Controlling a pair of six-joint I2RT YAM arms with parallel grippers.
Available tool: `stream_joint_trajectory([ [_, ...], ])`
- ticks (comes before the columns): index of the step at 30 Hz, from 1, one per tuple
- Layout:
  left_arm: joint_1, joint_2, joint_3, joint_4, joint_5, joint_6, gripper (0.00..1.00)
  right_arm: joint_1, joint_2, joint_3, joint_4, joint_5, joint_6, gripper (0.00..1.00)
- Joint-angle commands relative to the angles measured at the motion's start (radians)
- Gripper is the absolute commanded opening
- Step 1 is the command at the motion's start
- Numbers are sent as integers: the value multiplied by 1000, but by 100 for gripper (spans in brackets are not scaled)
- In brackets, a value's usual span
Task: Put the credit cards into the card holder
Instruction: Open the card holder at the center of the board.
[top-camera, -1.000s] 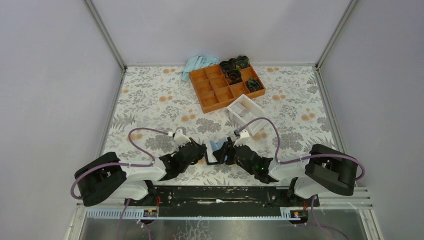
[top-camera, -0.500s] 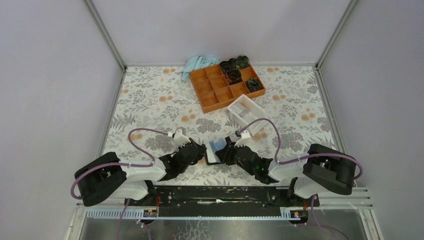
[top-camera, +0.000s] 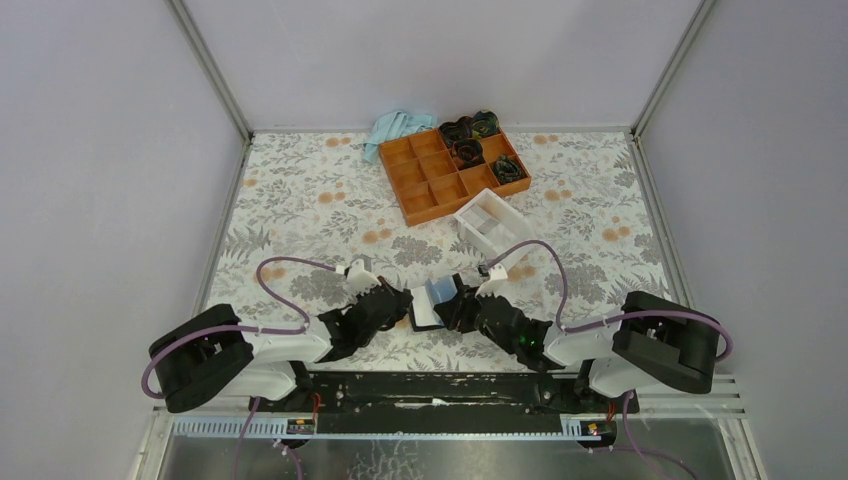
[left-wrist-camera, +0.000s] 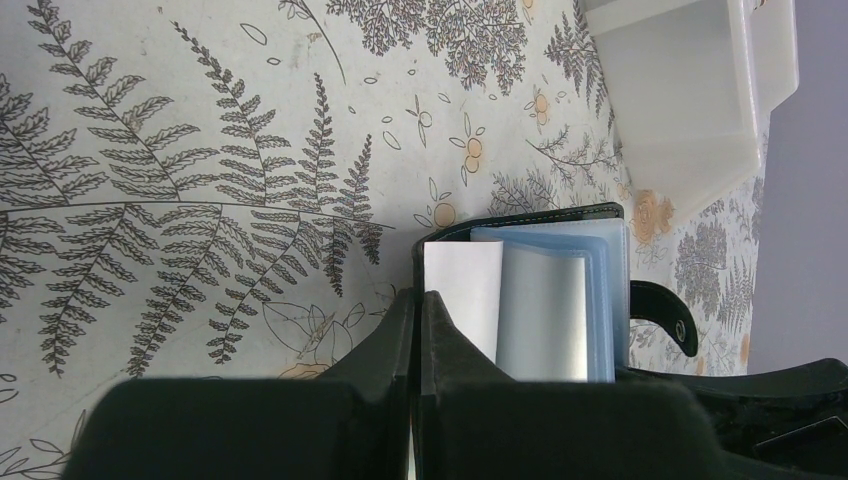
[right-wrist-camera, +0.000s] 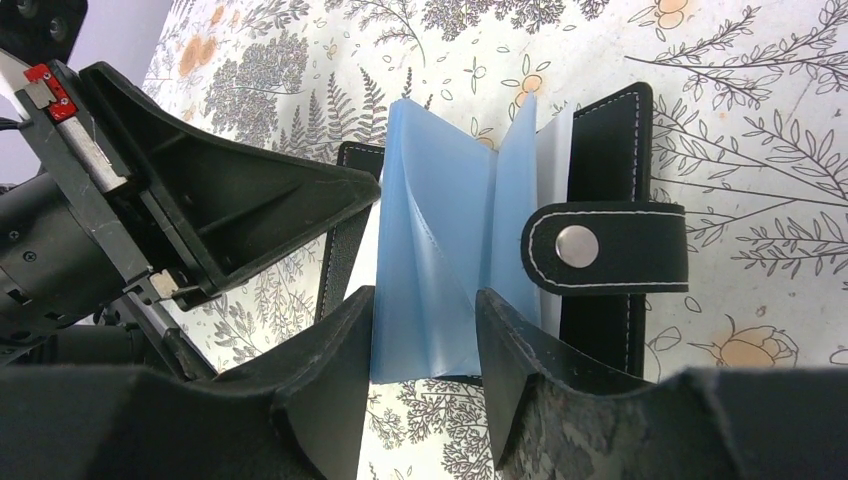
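While the holder (top-camera: 432, 303) lies opened on the table (top-camera: 300, 200) close to the near edge, both hands meet over it from either side. Left hand (top-camera: 400, 310): clenched tight, and by the wrist view seemingly pinching the edge of the left black cover, most likely to pin the holder so it cannot slide or fold up. Right hand (right-wrist-camera: 425, 295): fingers apart, astride the fan of light-blue sleeves (right-wrist-camera: 440, 220), which stand up and bow between them. Whether they squeeze the sleeves or merely bracket them, I cannot tell. Probable purpose is to separate or prop one sleeve so a pocket gapes. Snap tab (right-wrist-camera: 600, 245) lies undone across the right cover, which rests flat on the table. No cards seen in any view and none in either hand; pockets look empty, though the sleeves are translucent and folded, so not certain. White box (top-camera: 490, 225) just beyond the holder, orange tray (top-camera: 450, 170) farther back, both apart from the hands. Judged stage: holder being readied, loading not begun. Risk: floppy sleeves slipping out from the right fingers.
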Motion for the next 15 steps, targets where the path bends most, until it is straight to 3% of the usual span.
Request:
stream_joint_trajectory([
  [1, 2, 10, -9, 55, -2, -3, 0, -9, -38, -15, 56, 31, 10, 48],
  [15, 1, 15, -9, 51, -2, 0, 0, -25, -82, -41, 67, 38, 9, 45],
])
